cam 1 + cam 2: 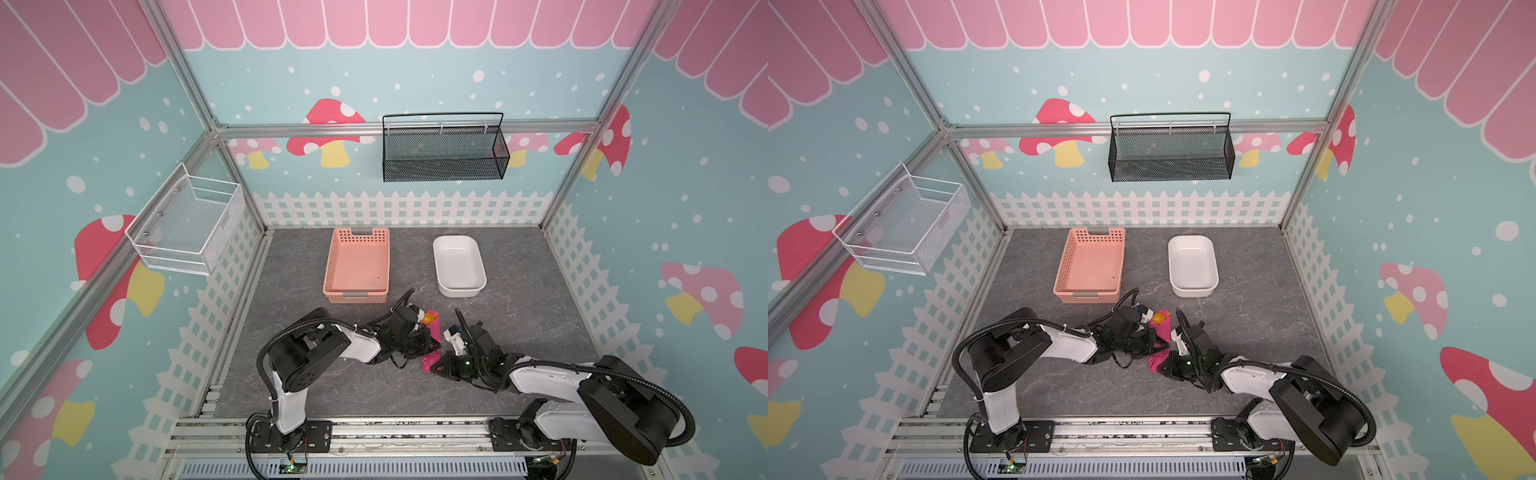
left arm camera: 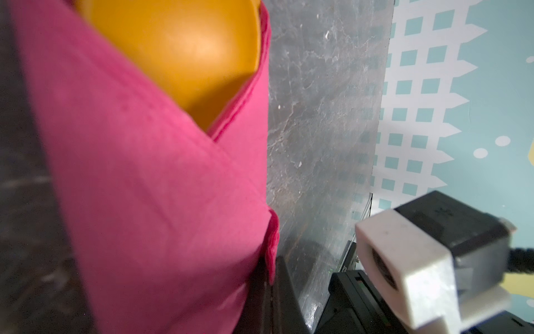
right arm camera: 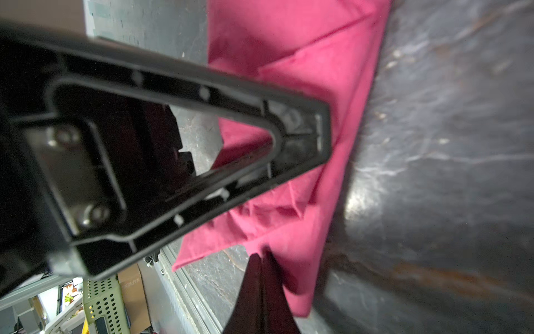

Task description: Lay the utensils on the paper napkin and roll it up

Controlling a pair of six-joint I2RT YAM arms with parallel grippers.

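Honestly the paper napkin (image 2: 150,185) is thin and tear-prone round the slick, stiff spoon (image 2: 179,49), so the left gripper (image 2: 268,266) and right gripper (image 3: 263,256), both clamped on its folded edge, should pinch lightly.

Folded over itself into a narrow, creased hot-pink bundle: napkin (image 1: 434,329) (image 2: 144,188), lying lengthwise on the grey tabletop (image 1: 519,332), front middle. Flaps crossed in a V at the far end. Poking from that opening, the round orange-yellow bowl of a spoon (image 1: 428,318) (image 2: 179,43).
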